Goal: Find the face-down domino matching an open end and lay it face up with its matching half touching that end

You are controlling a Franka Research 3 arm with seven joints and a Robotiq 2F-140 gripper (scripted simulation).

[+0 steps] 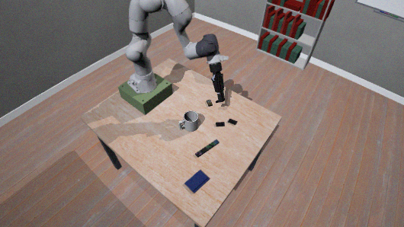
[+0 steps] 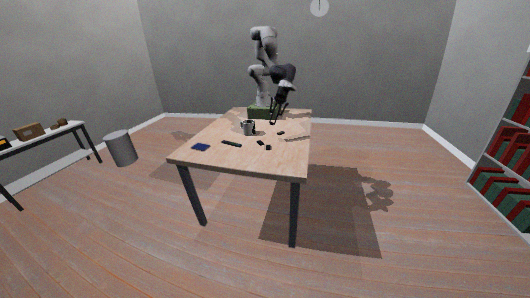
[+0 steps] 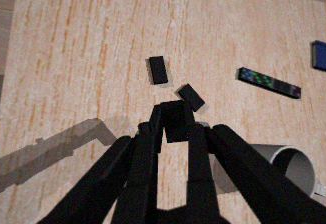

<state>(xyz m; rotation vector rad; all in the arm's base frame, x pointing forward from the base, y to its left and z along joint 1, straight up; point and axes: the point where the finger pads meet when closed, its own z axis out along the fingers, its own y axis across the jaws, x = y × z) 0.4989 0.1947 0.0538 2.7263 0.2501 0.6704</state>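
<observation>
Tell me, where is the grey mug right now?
In the top view the grey mug stands near the table's middle, between the green base and two face-down dominoes on its other side.

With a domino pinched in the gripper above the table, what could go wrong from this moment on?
1. The gripper holds a domino near its edge; it might slip and fall while still being touched.
2. Two face-down dominoes lie just ahead; lowering here might knock them.
3. The mug stands close beside the gripper, so a swing toward the line of dominoes might clip it.
</observation>
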